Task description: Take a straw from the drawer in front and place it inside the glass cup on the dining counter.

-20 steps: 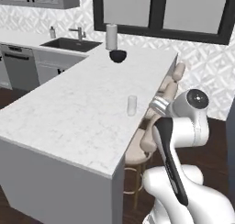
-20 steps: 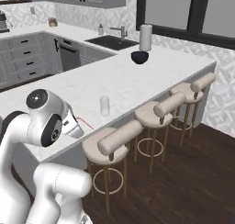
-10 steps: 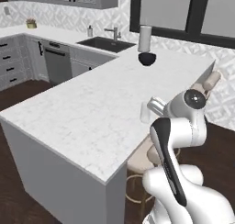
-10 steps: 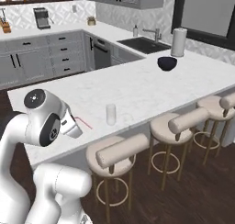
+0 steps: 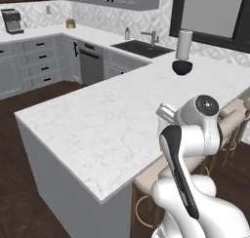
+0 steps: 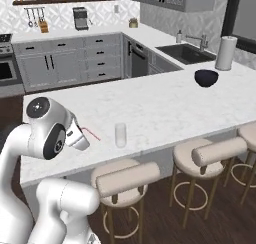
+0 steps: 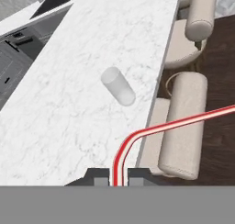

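My gripper point(image 7: 118, 178) is shut on the pink-red straw point(image 7: 151, 130), which rises between the fingertips, then bends off to the right. In the right base view the gripper point(image 6: 83, 136) hovers over the near edge of the dining counter point(image 6: 165, 105), and the straw point(image 6: 92, 134) points toward the glass cup point(image 6: 120, 135), a short way to its right. The cup point(image 7: 118, 86) stands upright on the marble near the stool-side edge, apart from the straw. From the left base view, the hand point(image 5: 165, 112) is over the counter point(image 5: 97, 129) and covers the cup. The drawer is out of view.
A dark blue bowl point(image 6: 206, 78) and a white paper-towel roll point(image 6: 226, 53) stand at the counter's far end. Padded stools point(image 6: 215, 150) line the counter's near side. Grey cabinets point(image 5: 41, 61), a sink point(image 5: 141, 48) and a coffee machine point(image 6: 80, 18) run along the back walls.
The whole scene has shifted in both base views, so the base has driven. The counter's corner now shows at left. The gripper stays shut on the straw.
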### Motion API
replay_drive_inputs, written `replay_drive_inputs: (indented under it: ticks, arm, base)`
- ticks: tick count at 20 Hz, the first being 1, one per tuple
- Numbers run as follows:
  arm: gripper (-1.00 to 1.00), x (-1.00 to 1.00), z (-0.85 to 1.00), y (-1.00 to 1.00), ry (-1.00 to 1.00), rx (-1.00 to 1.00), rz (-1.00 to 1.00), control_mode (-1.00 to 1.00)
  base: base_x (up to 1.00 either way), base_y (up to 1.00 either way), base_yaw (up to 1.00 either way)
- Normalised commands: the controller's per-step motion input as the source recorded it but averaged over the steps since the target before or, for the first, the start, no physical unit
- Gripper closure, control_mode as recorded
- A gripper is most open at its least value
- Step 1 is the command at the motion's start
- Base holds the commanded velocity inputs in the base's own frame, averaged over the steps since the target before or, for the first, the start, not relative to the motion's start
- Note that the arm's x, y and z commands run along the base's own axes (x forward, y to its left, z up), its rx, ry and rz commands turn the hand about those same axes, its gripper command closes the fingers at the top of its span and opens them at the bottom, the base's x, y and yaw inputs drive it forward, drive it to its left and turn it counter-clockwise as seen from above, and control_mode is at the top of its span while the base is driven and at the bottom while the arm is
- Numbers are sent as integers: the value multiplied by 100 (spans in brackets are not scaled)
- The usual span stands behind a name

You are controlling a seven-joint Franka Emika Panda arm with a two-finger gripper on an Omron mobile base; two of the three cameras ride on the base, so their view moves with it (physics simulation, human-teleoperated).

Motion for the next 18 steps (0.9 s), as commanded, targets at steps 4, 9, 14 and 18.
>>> replay_drive_inputs:
  ticks: [4,9,14,18]
  arm:
    - [100,0,0,0,0,0,0,100]
    - [100,0,0,0,0,0,0,100]
    - [100,2,-6,-4,0,-1,7,-100]
    - [100,1,-22,-29,-7,-22,29,-100]
  base:
    - [27,-29,39]
    - [27,-28,41]
    - [14,-16,32]
    - [0,0,0]
